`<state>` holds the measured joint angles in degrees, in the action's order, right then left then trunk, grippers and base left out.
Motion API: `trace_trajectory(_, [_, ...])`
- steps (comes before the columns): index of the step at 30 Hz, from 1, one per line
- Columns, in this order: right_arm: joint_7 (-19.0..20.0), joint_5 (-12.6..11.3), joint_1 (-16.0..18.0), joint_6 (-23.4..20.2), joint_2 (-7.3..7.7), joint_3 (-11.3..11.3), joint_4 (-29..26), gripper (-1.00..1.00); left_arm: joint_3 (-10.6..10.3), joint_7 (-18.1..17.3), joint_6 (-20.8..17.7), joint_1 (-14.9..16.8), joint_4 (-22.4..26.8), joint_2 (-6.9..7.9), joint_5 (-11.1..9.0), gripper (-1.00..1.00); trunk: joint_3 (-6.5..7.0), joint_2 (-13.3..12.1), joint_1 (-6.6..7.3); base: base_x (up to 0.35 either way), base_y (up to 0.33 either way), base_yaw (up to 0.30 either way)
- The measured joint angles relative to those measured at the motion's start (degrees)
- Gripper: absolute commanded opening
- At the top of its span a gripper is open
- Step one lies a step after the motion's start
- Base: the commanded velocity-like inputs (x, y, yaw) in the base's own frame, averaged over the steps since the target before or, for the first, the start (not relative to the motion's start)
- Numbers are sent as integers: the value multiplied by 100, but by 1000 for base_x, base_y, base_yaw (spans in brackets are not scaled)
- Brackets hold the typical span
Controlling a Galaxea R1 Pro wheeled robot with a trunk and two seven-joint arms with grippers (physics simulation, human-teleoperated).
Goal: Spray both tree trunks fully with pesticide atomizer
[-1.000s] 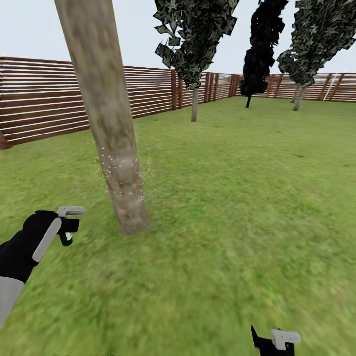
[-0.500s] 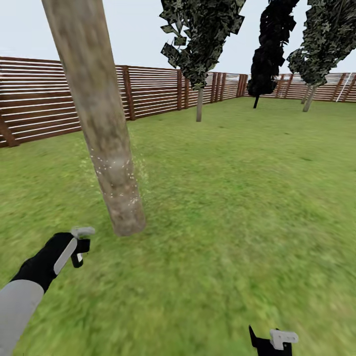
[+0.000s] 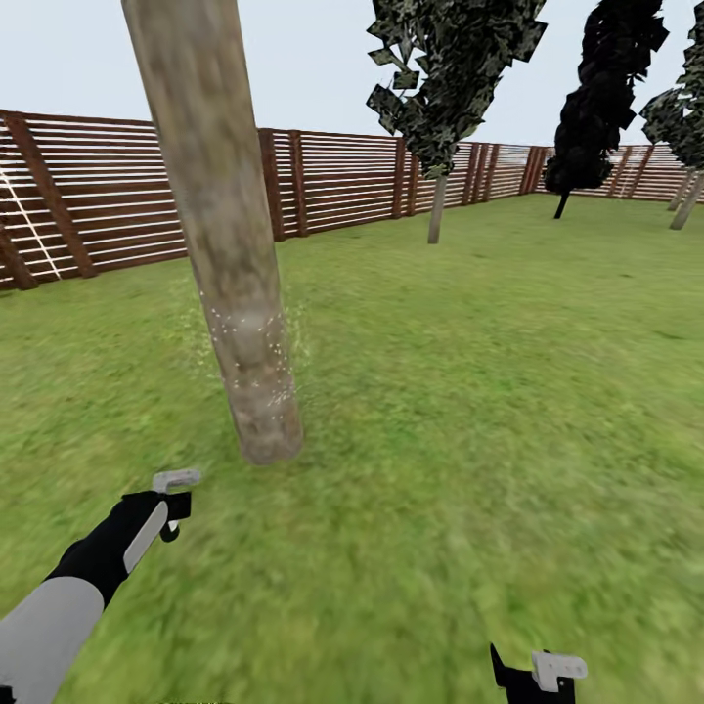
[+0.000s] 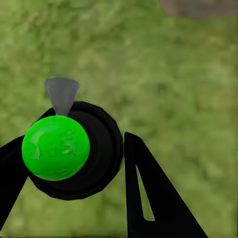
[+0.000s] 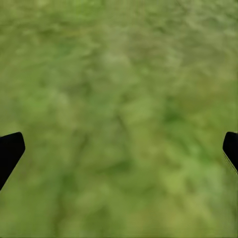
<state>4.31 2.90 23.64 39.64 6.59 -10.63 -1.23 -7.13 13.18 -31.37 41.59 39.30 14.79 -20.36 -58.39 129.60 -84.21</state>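
My left gripper [image 3: 172, 501] hangs low over the grass, a short way in front of the near tree trunk [image 3: 227, 264] and to its left. In the left wrist view its fingers [image 4: 148, 193] are shut on the pesticide atomizer [image 4: 74, 151], a black round body with a bright green ball and a grey nozzle. The mottled grey-brown trunk leans slightly, and white specks dot its lower part [image 3: 252, 342]. A second tree [image 3: 437, 205] stands farther back near the fence. My right gripper [image 3: 533, 675] is open over bare grass [image 5: 119, 99], holding nothing.
A reddish-brown slatted fence [image 3: 108, 196] runs behind the trunk and along the back of the lawn. A dark bush-like tree [image 3: 598, 108] and another tree [image 3: 684, 117] stand far right. Open lawn [image 3: 489, 391] spreads to the right of the trunk.
The head view has swung to the left, so the fence and far trees sit further right. My left gripper with the atomizer has sunk lower in view. The right gripper keeps its place.
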Motion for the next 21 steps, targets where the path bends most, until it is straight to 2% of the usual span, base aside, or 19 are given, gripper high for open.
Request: trace_trajectory(21, [0, -6, 0, 0, 0, 0, 0, 100, -7, 8, 0, -2, -35, -12, 4, -100, 0, 0, 0, 167, -250, 278])
